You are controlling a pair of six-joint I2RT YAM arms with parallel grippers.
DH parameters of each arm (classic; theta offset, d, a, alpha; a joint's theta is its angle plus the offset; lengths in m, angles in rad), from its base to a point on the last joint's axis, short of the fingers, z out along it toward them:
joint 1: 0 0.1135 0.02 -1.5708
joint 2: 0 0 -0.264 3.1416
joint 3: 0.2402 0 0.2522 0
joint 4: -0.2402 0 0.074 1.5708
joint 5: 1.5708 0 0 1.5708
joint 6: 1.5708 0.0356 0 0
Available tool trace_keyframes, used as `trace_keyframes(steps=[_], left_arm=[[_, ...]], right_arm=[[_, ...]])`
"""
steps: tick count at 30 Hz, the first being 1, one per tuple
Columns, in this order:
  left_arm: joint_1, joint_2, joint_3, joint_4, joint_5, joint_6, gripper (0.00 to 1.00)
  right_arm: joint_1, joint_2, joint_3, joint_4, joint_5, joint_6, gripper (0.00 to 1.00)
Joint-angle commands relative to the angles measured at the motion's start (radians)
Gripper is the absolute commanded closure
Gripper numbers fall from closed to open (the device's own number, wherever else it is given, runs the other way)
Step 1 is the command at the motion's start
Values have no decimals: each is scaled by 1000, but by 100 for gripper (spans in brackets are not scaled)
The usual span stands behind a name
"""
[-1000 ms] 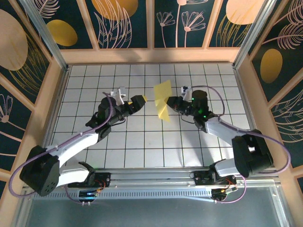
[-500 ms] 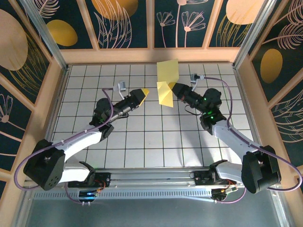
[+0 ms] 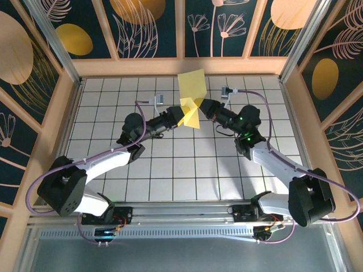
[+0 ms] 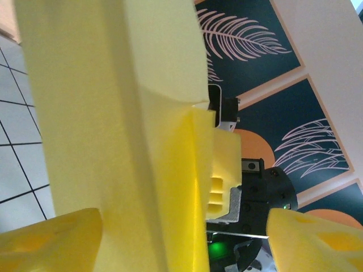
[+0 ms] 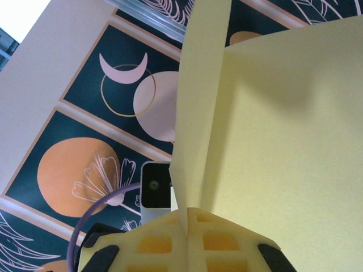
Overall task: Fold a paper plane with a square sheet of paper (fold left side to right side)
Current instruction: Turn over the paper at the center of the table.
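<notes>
Thin, sharply creased pale-yellow paper (image 3: pixel 191 89)

- Top camera is looking down on the white gridded table (image 3: pixel 170 170) from its near edge.
- Both wrist cameras are facing the same creased pale-yellow paper sheet (image 4: pixel 113 113), very close.
</notes>
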Motion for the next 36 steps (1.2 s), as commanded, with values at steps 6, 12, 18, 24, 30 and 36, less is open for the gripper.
trace_keyframes(steps=[6, 12, 18, 24, 30, 36], left_arm=[[-4, -8, 29, 20, 4, 0, 47], [-4, -29, 28, -43, -13, 34, 69], [-4, -51, 36, -133, -25, 87, 95], [-4, -104, 101, -466, -65, 281, 100], [-22, -112, 307, -1077, -269, 614, 100], [-112, -40, 528, -1497, -596, 759, 100]], right_arm=[[15, 9, 40, 44, -14, -1, 100], [15, -3, 41, 12, -7, -24, 90], [14, -45, 51, -127, 30, -125, 73], [7, -137, 89, -485, 200, -357, 57], [-21, -241, 72, -787, 520, -516, 42], [-133, -354, -38, -835, 599, -529, 34]])
